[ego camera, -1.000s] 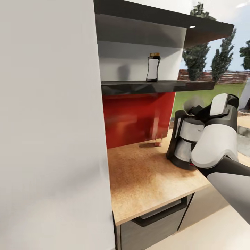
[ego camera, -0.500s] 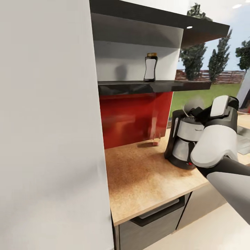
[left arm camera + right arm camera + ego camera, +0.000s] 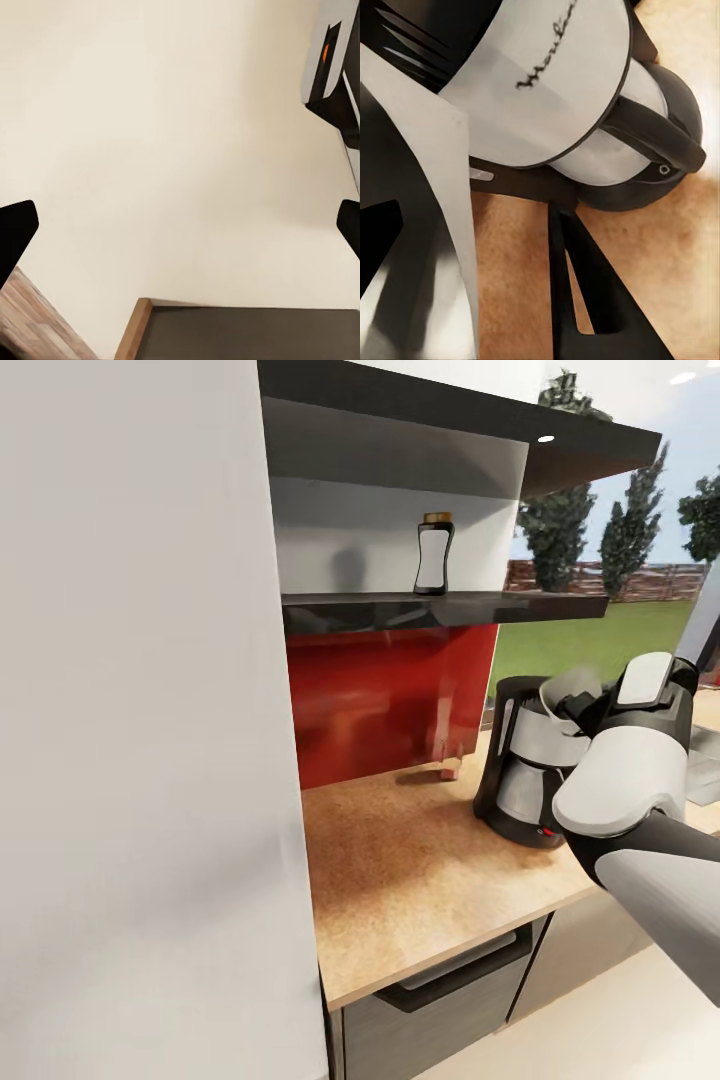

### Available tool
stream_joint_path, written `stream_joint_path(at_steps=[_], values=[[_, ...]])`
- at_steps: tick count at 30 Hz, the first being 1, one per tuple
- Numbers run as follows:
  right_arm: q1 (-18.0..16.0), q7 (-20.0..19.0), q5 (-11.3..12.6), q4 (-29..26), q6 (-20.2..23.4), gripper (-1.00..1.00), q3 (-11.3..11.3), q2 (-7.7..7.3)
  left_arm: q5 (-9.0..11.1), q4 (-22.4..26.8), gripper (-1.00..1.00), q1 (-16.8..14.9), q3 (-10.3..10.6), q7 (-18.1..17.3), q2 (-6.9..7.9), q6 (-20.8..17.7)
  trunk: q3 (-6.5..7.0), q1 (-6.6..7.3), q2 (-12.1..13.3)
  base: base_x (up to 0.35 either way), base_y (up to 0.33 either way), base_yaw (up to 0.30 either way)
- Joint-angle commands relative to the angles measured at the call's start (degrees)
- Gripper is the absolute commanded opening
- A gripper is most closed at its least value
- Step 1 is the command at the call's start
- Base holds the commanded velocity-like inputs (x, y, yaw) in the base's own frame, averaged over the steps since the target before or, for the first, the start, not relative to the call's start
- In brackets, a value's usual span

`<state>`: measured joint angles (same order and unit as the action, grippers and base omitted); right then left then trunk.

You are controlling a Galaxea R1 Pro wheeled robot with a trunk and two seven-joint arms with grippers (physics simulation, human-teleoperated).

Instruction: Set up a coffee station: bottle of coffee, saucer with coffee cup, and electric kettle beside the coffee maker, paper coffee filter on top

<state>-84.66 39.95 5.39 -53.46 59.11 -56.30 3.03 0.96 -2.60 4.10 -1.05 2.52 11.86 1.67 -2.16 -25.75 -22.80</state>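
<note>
Head view: we face the wood countertop [image 3: 420, 880] with a red backsplash [image 3: 390, 700] behind it and a tall white cabinet side [image 3: 140, 760] on our left. The coffee maker [image 3: 525, 770] stands upright on the counter near its right end. The bottle of coffee [image 3: 433, 553] stands upright on the dark kitchen shelf [image 3: 440, 607] above the backsplash, well apart from the coffee maker. Our right arm [image 3: 625, 780] reaches in from the right, its wrist just beside the coffee maker's top. A pale paper coffee filter [image 3: 570, 688] sits at the gripper end, over the top of the machine; we can't tell from here whether it touches the machine.

Left wrist view: the left gripper [image 3: 180, 225] is spread wide, 2 dark fingertips [image 3: 15, 232] at opposite edges of the frame, nothing between them. Beyond it we see pale floor, a dark panel and a wood edge.

Right wrist view: the right gripper [image 3: 472, 225] is pinched on the filter, a grey-white sheet [image 3: 427, 210] held between the dark fingers. The coffee maker's silver body [image 3: 547, 82] and its carafe with black handle [image 3: 652, 139] are right behind it, with countertop below.
</note>
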Motion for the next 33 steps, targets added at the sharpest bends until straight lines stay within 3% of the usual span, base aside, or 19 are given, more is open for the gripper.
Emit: stream_joint_path(at_steps=[1,9,11,16,19,33], values=[[-0.08,0.57,0.60,-0.10,-0.01,-1.00,-0.12,0.04,0.09,-0.05,1.00,-0.01,-0.09,0.07,0.00,0.18,-0.12,-0.04,-0.12,0.000,0.000,0.000],[-0.46,0.78,1.85,-0.10,-0.04,-1.00,0.16,-0.03,0.09,-0.04,1.00,0.03,-0.09,0.03,0.00,0.17,-0.12,-0.04,-0.12,0.031,0.000,0.000],[-2.92,1.21,2.63,0.25,0.03,-1.00,0.26,-0.04,0.09,-0.04,1.00,0.03,-0.09,0.03,0.00,0.16,-0.12,-0.04,-0.12,0.025,0.000,0.000],[-8.65,10.57,3.03,3.15,-0.01,-1.00,0.23,-0.04,0.09,-0.04,1.00,0.03,-0.09,0.03,0.00,0.13,-0.12,-0.04,-0.12,0.003,0.000,0.000],[-10.48,11.75,3.17,4.81,0.03,-1.00,0.22,-0.04,0.09,-0.04,1.00,0.03,-0.09,0.03,0.00,0.13,-0.12,-0.04,-0.12,0.000,0.000,0.000],[-11.58,13.65,3.15,5.45,0.12,-1.00,-0.12,-0.05,0.18,-0.04,1.00,0.63,-0.09,0.18,0.00,-2.20,-0.12,-0.04,-0.12,0.000,0.000,0.000]])
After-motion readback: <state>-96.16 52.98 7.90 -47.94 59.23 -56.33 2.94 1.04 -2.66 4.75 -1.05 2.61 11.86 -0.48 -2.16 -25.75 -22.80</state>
